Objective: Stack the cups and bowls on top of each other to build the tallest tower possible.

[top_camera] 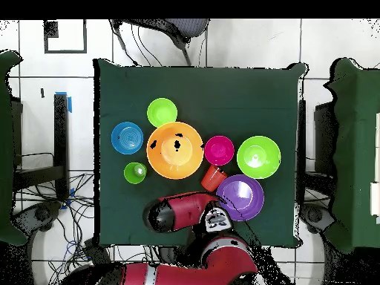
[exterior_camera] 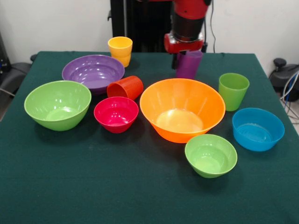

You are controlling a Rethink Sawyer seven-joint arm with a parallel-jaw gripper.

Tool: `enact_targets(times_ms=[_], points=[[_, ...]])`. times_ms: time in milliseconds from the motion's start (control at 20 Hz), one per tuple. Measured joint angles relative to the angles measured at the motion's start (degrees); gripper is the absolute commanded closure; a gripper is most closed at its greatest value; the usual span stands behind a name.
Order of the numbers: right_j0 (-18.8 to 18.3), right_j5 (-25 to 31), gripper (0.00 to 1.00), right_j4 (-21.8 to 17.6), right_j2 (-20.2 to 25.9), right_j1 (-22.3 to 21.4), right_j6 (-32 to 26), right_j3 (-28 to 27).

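Nearest the front camera, the small light green bowl (exterior_camera: 210, 155) is set upright on the dark green tablecloth (exterior_camera: 93, 196), with the medium blue bowl (exterior_camera: 258, 129) to its right and the large orange bowl (exterior_camera: 182, 109) just behind. Left of the orange one are found the small pink-red bowl (exterior_camera: 116, 114), the large light green bowl (exterior_camera: 57, 104) and the wide purple bowl (exterior_camera: 93, 73). An orange-red cup (exterior_camera: 125, 87) is seen lying on its side between purple and pink-red bowls; the yellow cup (exterior_camera: 120, 50) and light green cup (exterior_camera: 233, 90) are standing upright. No tower has been built. The gripper (exterior_camera: 188, 56) is lowered over the purple-magenta cup (exterior_camera: 188, 65) — how far its fingers are parted cannot be told.

From overhead, the purple-magenta and yellow cups are hidden under the red arm (top_camera: 193, 211), while a tiled floor (top_camera: 59, 148), cables (top_camera: 70, 215) and a chair (top_camera: 167, 30) are shown around the table — things barely visible from the front.
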Motion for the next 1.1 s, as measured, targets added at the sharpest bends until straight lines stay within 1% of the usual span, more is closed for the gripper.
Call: enact_targets(times_ms=[150,200,400,650,750,1000,1100], points=[[-2.1,0.0,1.0,-1.6,0.0,0.2,0.0,0.0],[-3.3,0.0,1.0,-2.7,0.0,0.4,0.0,0.0],[-5.0,0.0,1.0,-4.0,0.2,0.3,0.0,0.0],[-7.3,0.9,1.0,-4.1,1.6,-0.7,0.0,0.3],[-9.5,2.5,1.0,-4.1,3.2,-2.0,0.0,0.8],[-13.1,5.9,1.0,-4.1,5.9,-4.4,0.0,2.0],[-13.9,6.9,1.0,-4.1,6.6,-5.0,0.0,2.4]])
